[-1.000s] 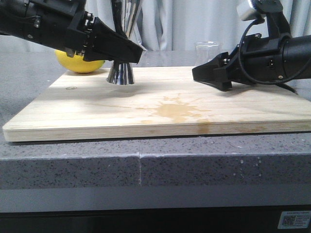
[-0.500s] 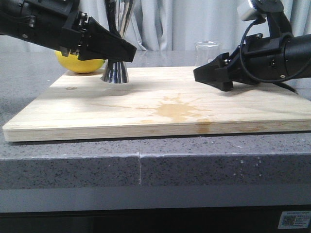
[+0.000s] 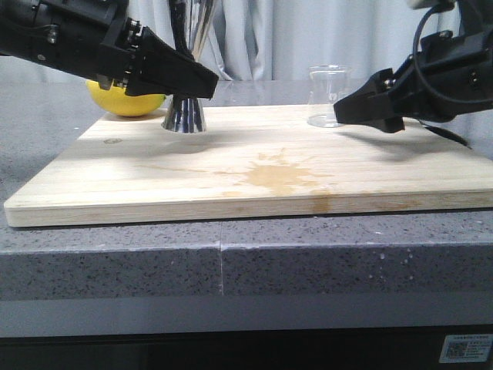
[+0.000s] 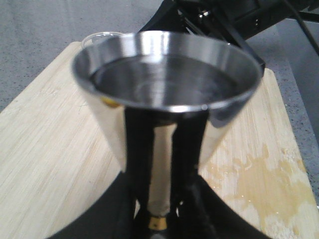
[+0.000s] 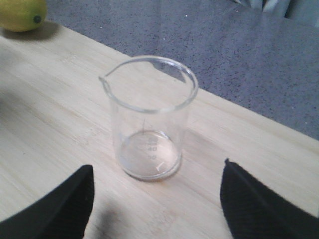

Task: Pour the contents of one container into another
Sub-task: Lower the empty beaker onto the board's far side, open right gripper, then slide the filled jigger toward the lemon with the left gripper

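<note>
Right pincer (image 5: pixel 154 199): gaping, empty, facing the beaker (image 5: pixel 148 117), which is standing upright on the board (image 3: pixel 231 166) just ahead, between its fingers' line. Left pincer (image 4: pixel 158 219): clenching the jigger (image 4: pixel 167 94) at its waist. Advice: keep fingers open, back away from the beaker.

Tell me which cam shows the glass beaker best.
Right wrist view: the beaker stands whole and close, rim, pour lip and printed marks visible. Front view shows it small and far back, beside the right gripper. Left wrist view shows only a rim sliver behind the jigger.
</note>
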Robot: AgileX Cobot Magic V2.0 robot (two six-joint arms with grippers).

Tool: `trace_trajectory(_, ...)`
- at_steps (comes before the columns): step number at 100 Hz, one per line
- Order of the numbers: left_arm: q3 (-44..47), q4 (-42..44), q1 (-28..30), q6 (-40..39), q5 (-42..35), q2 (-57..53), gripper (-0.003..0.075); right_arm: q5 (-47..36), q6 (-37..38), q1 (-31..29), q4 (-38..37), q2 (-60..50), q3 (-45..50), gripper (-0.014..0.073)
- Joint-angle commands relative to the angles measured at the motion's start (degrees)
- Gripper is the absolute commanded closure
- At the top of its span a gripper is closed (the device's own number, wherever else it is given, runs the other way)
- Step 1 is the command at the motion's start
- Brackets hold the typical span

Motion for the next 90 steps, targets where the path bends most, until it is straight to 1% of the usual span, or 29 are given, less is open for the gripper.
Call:
trace_trajectory(1, -1.6, -4.3, 0.3, 0.0, 3.2, -3.2, 0.0687, -1.5, 0.4, -0.4, 1.1, -5.3, -0.1, 0.0112)
trace_trajectory(28, -1.6, -4.5, 0.3, 1.1, 3.5, -3.1, 0.0687, 6.9, 0.4, -0.4, 1.1, -15.4, 0.5, 0.0113)
trace_trajectory(37, -1.6, -5.9, 0.8, 1.9, 6.0, -3.0, 0.0687, 8.7, 0.4, -0.4, 1.1, -18.0, 0.5, 0.0113)
trace_trajectory(55, -1.6, -7.5, 4.0, 2.1, 11.3, -1.7, 0.0687, 10.3, 0.4, -0.4, 1.1, -19.9, 0.5, 0.0113)
trace_trajectory(67, -1.3, -7.5, 5.2, 2.1, 11.2, -1.4, 0.0687, 10.4, 0.7, -0.4, 1.1, -20.1, 0.5, 0.0114)
trace_trajectory(90, -0.3, -7.9, 5.2, 3.7, 11.2, -1.4, 0.0687, 10.4, 0.7, -0.4, 1.1, -20.1, 0.5, 0.0114)
